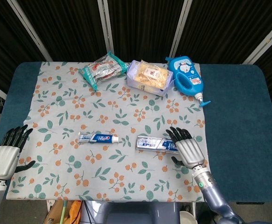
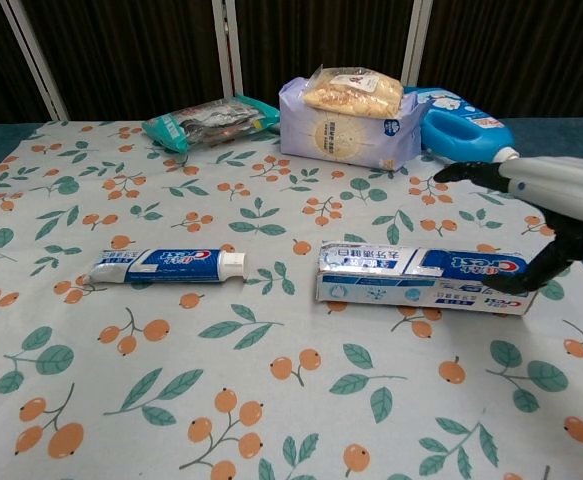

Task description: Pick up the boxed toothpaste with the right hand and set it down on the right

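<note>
head view: the toothpaste box [image 1: 161, 144] lies flat on the flowered cloth [image 1: 56, 93], long side running left to right, just right of the loose toothpaste tube [image 1: 98, 137]. the right hand [image 1: 184, 148] hangs over the box's right end with its fingers spread wide and nothing in them; whether it touches the card cannot be told from here. the left hand [image 1: 7, 151] rests well left of the box, off the cloth's edge, fingers apart and empty.

the box looks light, a stiff thin carton that would dent under a hard squeeze, and its glossy print may be a little slippery. a good hold seems to be across the narrow width near the middle, thumb on one long side and fingers on the other, so it does not tip.

chest view: the box sits low, with the right hand [image 2: 551, 200] above and beside its right end, thumb reaching down toward the front edge. behind the box stand a snack bag [image 2: 351, 125], a blue bottle [image 2: 466, 130] and a green packet [image 2: 206, 120].

right of the box the cloth gives way to bare blue worktop [image 1: 238, 107]; dark curtains close the back.
</note>
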